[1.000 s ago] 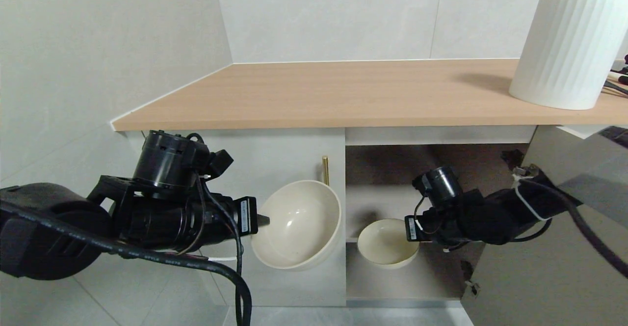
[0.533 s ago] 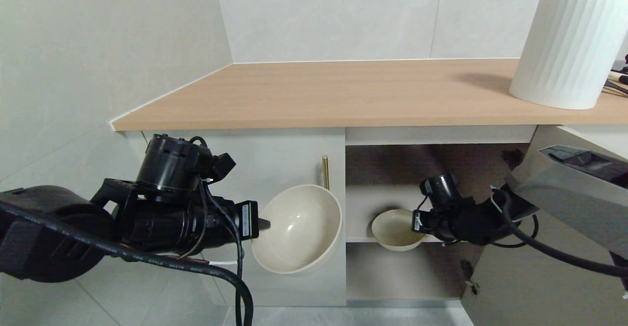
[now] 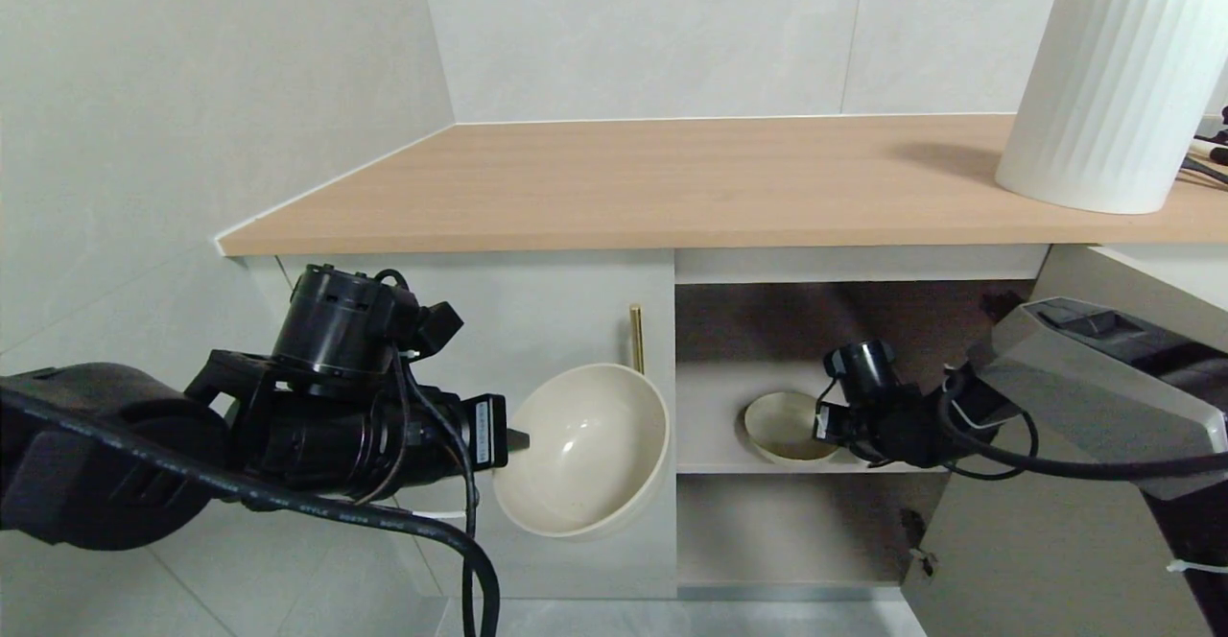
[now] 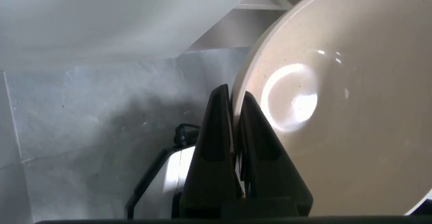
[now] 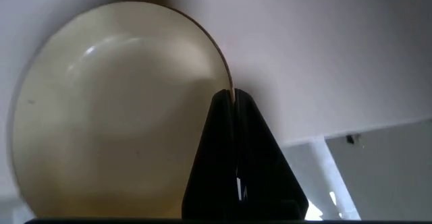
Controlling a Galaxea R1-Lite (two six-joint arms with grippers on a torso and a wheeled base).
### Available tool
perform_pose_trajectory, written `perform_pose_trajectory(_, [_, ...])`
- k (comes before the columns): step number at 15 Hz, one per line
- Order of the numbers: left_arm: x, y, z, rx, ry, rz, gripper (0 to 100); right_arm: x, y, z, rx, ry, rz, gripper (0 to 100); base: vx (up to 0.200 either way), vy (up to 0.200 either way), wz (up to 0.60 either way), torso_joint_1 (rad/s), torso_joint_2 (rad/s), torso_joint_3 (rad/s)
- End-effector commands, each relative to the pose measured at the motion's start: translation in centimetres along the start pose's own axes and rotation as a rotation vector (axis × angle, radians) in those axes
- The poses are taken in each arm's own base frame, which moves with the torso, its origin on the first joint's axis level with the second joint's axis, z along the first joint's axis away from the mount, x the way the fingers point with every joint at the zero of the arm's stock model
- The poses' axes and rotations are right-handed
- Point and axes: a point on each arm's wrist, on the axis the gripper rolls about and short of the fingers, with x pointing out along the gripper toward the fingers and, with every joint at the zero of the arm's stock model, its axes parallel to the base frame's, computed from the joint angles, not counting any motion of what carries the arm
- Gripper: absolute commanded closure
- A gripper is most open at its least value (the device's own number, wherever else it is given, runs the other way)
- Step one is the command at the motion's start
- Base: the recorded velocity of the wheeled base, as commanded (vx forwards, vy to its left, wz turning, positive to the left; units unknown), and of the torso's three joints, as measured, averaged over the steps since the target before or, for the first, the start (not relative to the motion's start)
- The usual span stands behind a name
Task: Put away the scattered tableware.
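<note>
I'm in a kitchen: a wood-topped counter (image 3: 672, 176) against pale tiled walls (image 3: 624, 23), cabinets (image 3: 556, 311) beneath with a brass door handle (image 3: 635, 335) and an open shelf (image 3: 705, 445).

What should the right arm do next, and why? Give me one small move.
Probably open the fingers and let go: the right gripper is shut on the small bowl by its rim, and the bowl already sits on, or just above, the cabinet shelf. Contact is not clear, so release gently.
</note>
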Motion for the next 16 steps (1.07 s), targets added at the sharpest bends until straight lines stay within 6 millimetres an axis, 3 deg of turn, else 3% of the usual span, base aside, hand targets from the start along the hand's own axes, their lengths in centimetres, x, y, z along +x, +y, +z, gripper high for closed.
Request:
perform_pose_trajectory(1, [0.1, 0.0, 0.0, -0.001, 0.004, 0.002, 100, 1.0, 0.1, 0.0, 0.017, -0.014, -0.016, 100, 0.000, 0.000, 0.00, 0.000, 0.00, 0.000])
perform_pose_trajectory(8, [0.1, 0.0, 0.0, -0.001, 0.002, 0.001, 100, 1.4, 0.3, 0.6, 0.028, -0.040, -0.020, 100, 0.000, 0.000, 0.00, 0.000, 0.00, 0.000])
perform_pose_trajectory(9, [0.1, 0.0, 0.0, -0.001, 0.002, 0.001, 100, 1.4, 0.3, 0.6, 0.028, -0.041, -0.019, 0, 0.000, 0.000, 0.00, 0.000, 0.00, 0.000])
perform_pose_trajectory(14, [0.7, 0.1, 0.0, -0.003, 0.014, 0.009, 100, 0.7, 0.4, 1.3, 0.066, -0.060, -0.011, 0, 0.000, 0.000, 0.00, 0.000, 0.00, 0.000])
perform_pose_trajectory(16, [2.4, -0.1, -0.9, 0.010, 0.065, 0.039, 100, -2.3, 0.2, 1.8, 0.055, -0.049, 0.013, 0, 0.000, 0.000, 0.00, 0.000, 0.00, 0.000])
